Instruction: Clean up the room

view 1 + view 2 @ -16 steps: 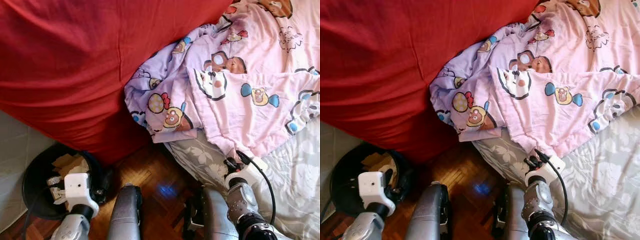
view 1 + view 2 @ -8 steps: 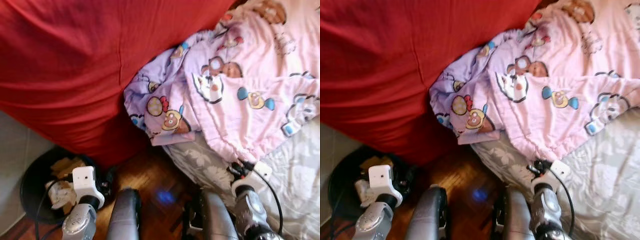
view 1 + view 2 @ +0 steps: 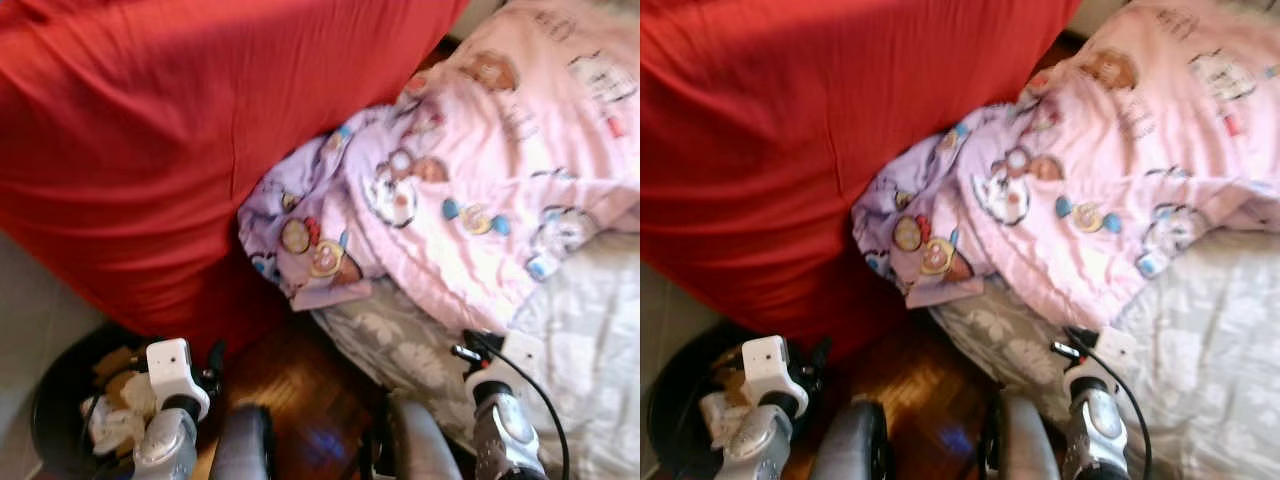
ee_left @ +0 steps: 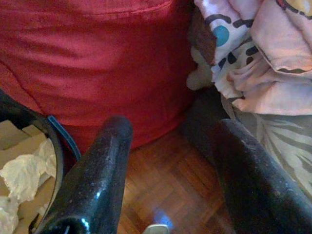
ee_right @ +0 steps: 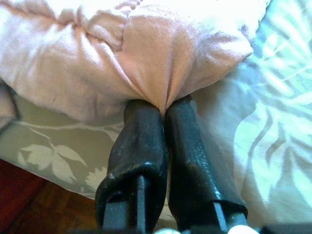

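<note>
A pink and lilac cartoon-print blanket (image 3: pixel 470 200) lies rumpled over the bed's grey floral sheet (image 3: pixel 395 345). My right gripper (image 5: pixel 164 105) is at the blanket's lower hem, shut on a fold of the pink blanket (image 5: pixel 165 58) that bunches at its fingertips. My left gripper (image 4: pixel 170 134) hangs open and holds nothing. It is above the parquet floor (image 4: pixel 165 180), between a black bin (image 3: pixel 50 405) and the bed. The bin holds crumpled white paper (image 4: pixel 22 170) and bits of cardboard.
A big red cushion or cover (image 3: pixel 170 130) rises ahead on the left and overhangs the bin. A narrow strip of parquet floor (image 3: pixel 285 365) runs between it and the bed. My two legs show at the bottom of the eye views.
The camera has moved and the picture is more blurred, with the bed shifted in the frame. My right gripper stays at the blanket's hem, and the left arm stays by the bin.
</note>
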`<state>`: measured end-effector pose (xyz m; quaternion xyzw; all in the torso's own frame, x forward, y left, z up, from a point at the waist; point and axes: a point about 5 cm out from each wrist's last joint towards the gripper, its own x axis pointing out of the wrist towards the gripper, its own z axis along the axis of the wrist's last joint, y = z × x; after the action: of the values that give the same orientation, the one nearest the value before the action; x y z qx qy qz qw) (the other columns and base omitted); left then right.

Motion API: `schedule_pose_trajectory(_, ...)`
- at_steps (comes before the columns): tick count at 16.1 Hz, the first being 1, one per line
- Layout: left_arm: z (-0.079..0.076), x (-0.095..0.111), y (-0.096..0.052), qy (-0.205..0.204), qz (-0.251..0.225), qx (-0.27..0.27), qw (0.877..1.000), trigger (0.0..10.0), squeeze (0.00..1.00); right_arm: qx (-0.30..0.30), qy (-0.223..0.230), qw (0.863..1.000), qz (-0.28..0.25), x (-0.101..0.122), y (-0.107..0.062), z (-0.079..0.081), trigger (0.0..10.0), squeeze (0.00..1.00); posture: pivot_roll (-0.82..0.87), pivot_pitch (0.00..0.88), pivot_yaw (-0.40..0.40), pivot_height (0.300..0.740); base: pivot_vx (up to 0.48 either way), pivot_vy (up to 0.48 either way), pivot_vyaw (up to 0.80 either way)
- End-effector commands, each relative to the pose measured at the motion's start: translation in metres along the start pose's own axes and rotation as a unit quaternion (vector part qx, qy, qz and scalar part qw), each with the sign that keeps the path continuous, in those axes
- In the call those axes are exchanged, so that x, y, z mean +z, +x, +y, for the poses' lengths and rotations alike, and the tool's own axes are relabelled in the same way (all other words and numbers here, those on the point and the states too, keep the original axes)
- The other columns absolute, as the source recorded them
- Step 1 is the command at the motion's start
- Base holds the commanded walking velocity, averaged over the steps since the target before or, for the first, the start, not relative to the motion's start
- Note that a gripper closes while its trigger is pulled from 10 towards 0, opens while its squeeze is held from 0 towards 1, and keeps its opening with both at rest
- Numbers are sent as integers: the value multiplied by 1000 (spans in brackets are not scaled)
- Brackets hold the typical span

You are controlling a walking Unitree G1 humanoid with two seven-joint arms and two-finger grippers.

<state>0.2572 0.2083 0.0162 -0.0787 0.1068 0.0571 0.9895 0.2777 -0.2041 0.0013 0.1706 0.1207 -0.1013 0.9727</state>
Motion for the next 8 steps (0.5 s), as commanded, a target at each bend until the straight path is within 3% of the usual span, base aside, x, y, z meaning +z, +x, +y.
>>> schedule_pose_trajectory(1, 9, -10, -5, -8, 15, 21, 1000, 10000, 0, -2, -6, 1000, 20, -9, -5, -2, 10000, 0, 48, 161, -11, 706, 0, 0, 0)
schedule_pose_trajectory(4, 13, -18, -2, -7, 31, 26, 999, 10000, 0, -3, -10, 1000, 17, -6, -2, -2, 10000, 0, 42, 141, -10, 740, 0, 0, 0)
schedule_pose_trajectory(8, 29, -37, -8, -2, 87, 62, 994, 10000, 0, -27, -18, 999, 17, -5, -4, -11, 10000, 0, 41, 115, -4, 740, 0, 0, 0)
